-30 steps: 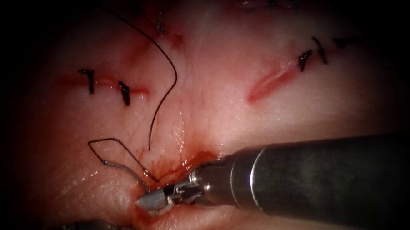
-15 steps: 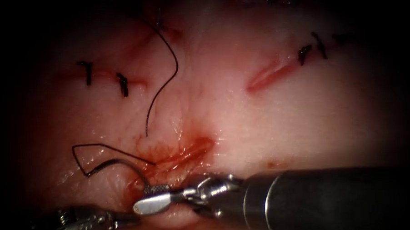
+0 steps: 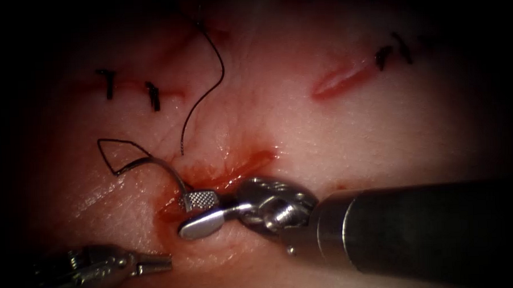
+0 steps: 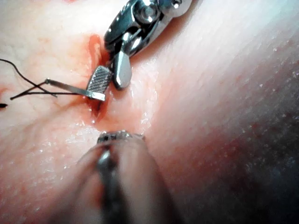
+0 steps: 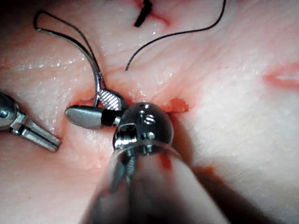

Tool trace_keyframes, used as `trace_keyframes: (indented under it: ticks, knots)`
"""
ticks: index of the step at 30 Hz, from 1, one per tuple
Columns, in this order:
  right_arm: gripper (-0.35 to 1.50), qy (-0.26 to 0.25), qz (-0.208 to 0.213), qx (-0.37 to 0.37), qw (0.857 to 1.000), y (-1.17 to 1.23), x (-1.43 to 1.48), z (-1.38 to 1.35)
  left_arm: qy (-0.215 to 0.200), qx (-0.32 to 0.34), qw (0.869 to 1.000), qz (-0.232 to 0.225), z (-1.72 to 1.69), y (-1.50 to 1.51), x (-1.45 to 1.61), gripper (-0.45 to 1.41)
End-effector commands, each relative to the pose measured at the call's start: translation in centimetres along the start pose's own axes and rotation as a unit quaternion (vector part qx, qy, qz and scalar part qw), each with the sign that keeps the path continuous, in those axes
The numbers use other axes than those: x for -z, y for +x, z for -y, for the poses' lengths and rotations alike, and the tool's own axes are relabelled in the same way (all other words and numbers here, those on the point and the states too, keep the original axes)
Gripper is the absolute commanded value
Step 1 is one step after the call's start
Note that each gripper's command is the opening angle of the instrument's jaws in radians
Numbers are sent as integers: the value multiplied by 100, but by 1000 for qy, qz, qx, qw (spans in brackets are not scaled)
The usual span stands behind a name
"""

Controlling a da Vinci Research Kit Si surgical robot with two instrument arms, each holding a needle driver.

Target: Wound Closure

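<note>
- Needle (image 3: 165, 170) arcs up and left out of the cut (image 3: 234, 167); its swaged end, with the thread (image 3: 116, 154), lies to the left.
- R end effector (image 3: 201, 213): jaws apart, needle at the upper one, grip unclear.
- L end effector (image 3: 152, 262): together, holds nothing.
- Vs 0.5 s ago: thread loop smaller, needle more upright.
- Needle thin, silvery; red fluid (image 3: 212, 175) at its base.

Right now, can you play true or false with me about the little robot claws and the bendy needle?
1. The right tool has its jaws open. True.
2. The left tool holds the needle. False: its jaws are shut on nothing, and the needle curves down to the right tool's open jaws.
3. The thread makes a small loop left of the cut. True.
4. The tissue has no stitches. False: dark stitches cross other cuts farther up.
</note>
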Motion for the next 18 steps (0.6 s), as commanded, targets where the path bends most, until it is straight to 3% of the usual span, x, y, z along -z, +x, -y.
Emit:
trace_keyframes:
  ticks: [1,4,8,13,18]
  knots:
    - [148,-7,-5,28,1000,10,-9,-9,0,0,1000,0,2,2,-8,-23]
    - [148,-18,-8,45,999,20,-8,-16,0,0,1000,0,2,2,-8,-23]
    - [133,-45,-5,154,987,32,-10,-24,0,0,1000,0,2,2,-8,-23]
    - [148,-69,61,240,966,51,-16,-30,0,0,1000,0,2,2,-8,-23]
    - [140,-10,78,284,956,57,-24,-15,0,2,1000,-1,2,1,-7,-23]
